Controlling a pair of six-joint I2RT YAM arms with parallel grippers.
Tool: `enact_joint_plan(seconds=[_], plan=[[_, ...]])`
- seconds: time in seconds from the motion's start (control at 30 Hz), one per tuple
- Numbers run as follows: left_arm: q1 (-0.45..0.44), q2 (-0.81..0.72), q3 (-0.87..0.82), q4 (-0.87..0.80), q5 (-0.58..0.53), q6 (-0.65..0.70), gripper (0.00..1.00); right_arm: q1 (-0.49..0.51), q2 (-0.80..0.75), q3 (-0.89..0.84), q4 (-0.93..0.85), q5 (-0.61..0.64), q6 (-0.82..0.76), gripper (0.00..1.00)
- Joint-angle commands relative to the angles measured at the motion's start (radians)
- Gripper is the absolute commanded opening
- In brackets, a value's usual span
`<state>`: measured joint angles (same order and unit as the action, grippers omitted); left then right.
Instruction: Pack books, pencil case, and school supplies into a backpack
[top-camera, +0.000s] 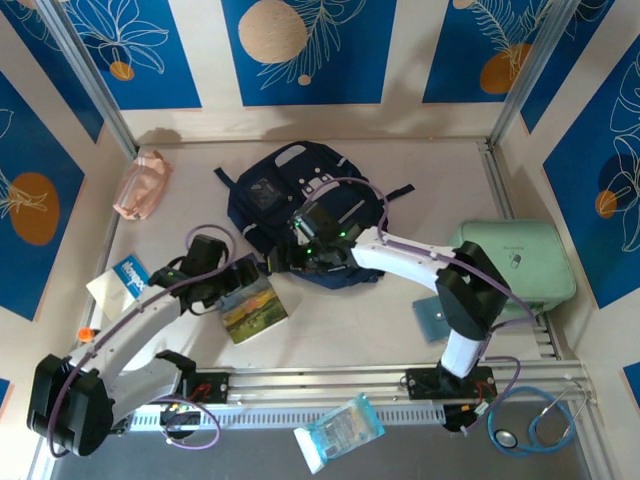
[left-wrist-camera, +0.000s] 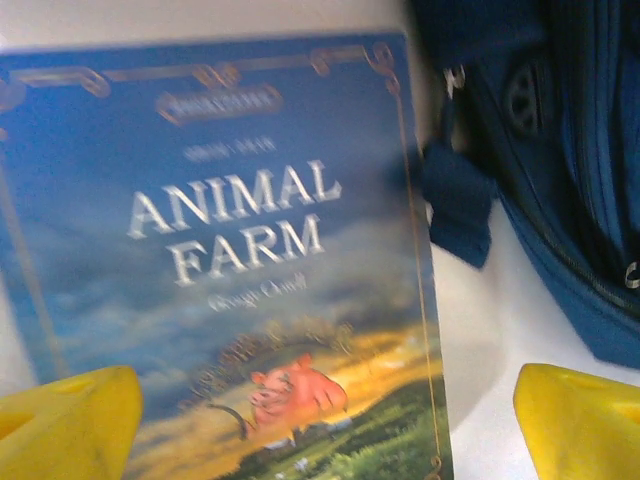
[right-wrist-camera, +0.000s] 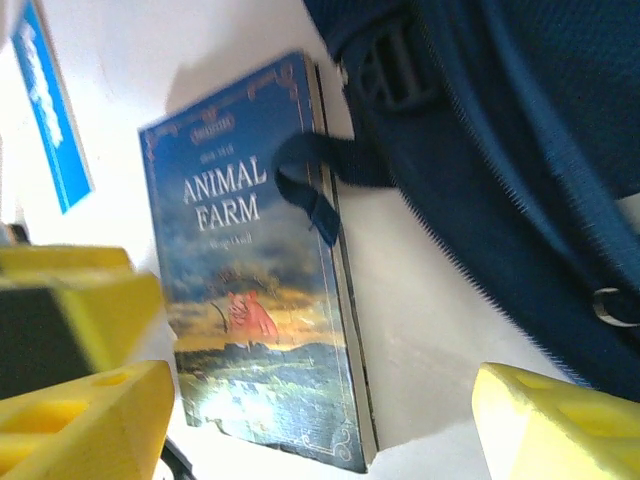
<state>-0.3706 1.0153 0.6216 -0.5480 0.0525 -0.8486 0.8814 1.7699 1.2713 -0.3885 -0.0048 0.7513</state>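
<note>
The Animal Farm book (top-camera: 255, 306) lies flat on the table just in front of the navy backpack (top-camera: 300, 195). In the left wrist view my left gripper (left-wrist-camera: 330, 425) is open over the book's cover (left-wrist-camera: 230, 250), one yellow fingertip (left-wrist-camera: 65, 425) at its left edge and the other over bare table. My right gripper (right-wrist-camera: 320, 420) is also open, hanging over the book (right-wrist-camera: 260, 270) and the gap beside the backpack (right-wrist-camera: 500, 150). A backpack strap tab (right-wrist-camera: 310, 190) rests on the book's edge. In the top view both grippers, left (top-camera: 232, 283) and right (top-camera: 277, 262), meet near the backpack's front edge. The pink pencil case (top-camera: 143, 185) lies far left.
A white book with a blue label (top-camera: 120, 280) lies left of my left arm, an orange-capped tube (top-camera: 87, 332) near its base. A teal square pad (top-camera: 437, 318) and a mint-green case (top-camera: 520, 265) sit at the right. A plastic packet (top-camera: 340, 430) and a stethoscope (top-camera: 535, 425) lie at the near edge.
</note>
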Motion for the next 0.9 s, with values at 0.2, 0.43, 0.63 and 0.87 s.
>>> enact_joint_plan(seconds=[0.2, 0.43, 0.63, 0.87], plan=[[0.16, -0.029, -0.112, -0.051, 0.084, 0.058, 0.78, 0.116, 0.233, 0.238, -0.224, 0.145, -0.113, 0.69], [0.161, -0.047, -0.185, -0.011, 0.098, 0.034, 0.68, 0.133, 0.319, 0.3, -0.251, 0.139, -0.145, 0.54], [0.162, -0.027, -0.215, 0.028, 0.149, 0.048, 0.65, 0.134, 0.364, 0.333, -0.262, 0.115, -0.148, 0.51], [0.162, -0.012, -0.219, 0.04, 0.195, 0.078, 0.58, 0.131, 0.398, 0.352, -0.277, 0.086, -0.156, 0.37]])
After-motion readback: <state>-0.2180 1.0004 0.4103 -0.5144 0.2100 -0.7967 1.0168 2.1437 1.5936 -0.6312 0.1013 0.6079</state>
